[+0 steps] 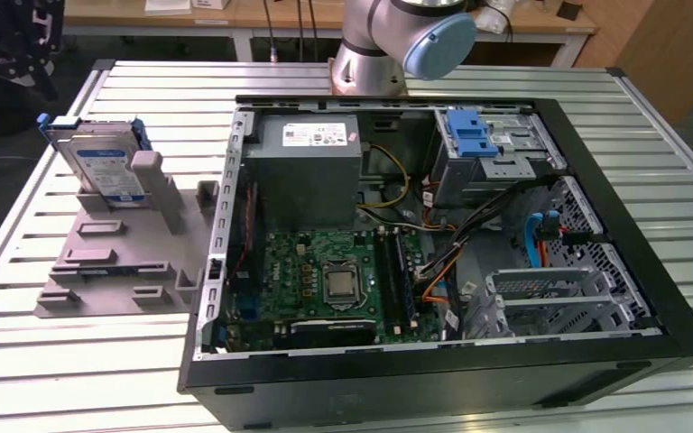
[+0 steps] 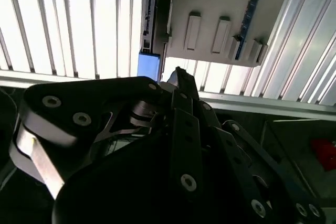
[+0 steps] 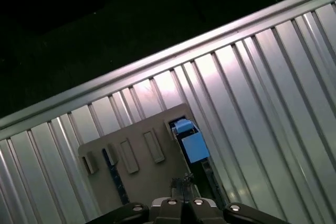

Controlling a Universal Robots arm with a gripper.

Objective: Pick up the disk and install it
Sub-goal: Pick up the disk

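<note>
The disk (image 1: 104, 167) stands upright on edge in a grey slotted holder (image 1: 118, 262) at the exterior view's left, beside the open computer case (image 1: 443, 225). Its white-and-blue label faces outward and a blue carrier frames it. In the first wrist view I look down on the disk (image 3: 194, 145) edge-on, its blue carrier end uppermost, with the holder (image 3: 136, 156) beside it. My gripper (image 3: 182, 183) hangs well above them, shut and holding nothing. In the second wrist view the gripper (image 2: 178, 73) points toward the disk's blue end (image 2: 148, 65) and the holder (image 2: 220, 19).
The slatted aluminium table (image 1: 69, 361) carries both case and holder. Inside the case are a grey power supply (image 1: 308, 171), a motherboard (image 1: 322, 280) and a drive cage with a blue latch (image 1: 473, 135). The arm's base (image 1: 377, 54) stands behind the case.
</note>
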